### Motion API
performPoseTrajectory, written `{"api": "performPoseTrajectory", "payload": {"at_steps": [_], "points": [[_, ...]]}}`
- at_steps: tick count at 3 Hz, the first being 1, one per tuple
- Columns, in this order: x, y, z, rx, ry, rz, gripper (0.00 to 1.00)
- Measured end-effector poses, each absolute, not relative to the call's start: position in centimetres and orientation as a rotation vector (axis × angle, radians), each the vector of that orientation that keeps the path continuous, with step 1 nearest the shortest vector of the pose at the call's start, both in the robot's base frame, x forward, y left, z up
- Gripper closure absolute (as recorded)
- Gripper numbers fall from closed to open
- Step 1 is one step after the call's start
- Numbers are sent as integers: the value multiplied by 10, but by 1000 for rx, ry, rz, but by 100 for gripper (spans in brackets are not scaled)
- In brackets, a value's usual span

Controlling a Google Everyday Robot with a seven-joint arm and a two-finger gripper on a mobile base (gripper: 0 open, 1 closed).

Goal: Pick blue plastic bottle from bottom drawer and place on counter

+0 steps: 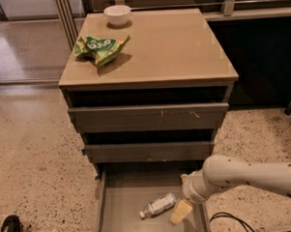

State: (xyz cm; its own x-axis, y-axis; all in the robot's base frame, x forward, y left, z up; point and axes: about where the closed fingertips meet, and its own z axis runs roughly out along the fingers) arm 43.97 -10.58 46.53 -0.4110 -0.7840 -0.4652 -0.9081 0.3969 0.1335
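Note:
The blue plastic bottle (158,205) lies on its side on the floor of the open bottom drawer (121,206), white cap pointing to the lower left. My gripper (180,211) hangs low over the drawer just to the right of the bottle, at the end of the white arm that reaches in from the right. It is close to the bottle's base end, and I cannot tell if it touches. The counter (171,44) is the glossy tan top of the grey cabinet, well above.
A green snack bag (101,47) and a small white bowl (117,14) sit on the counter's left and back. Two upper drawers (148,118) with grey fronts overhang the bottom one. A black cable (227,218) lies on the speckled floor at right.

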Motion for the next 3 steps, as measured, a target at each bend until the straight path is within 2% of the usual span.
{"api": "performPoseTrajectory", "payload": {"at_steps": [3], "points": [[448, -85, 352, -1480, 2356, 778, 0]]}}
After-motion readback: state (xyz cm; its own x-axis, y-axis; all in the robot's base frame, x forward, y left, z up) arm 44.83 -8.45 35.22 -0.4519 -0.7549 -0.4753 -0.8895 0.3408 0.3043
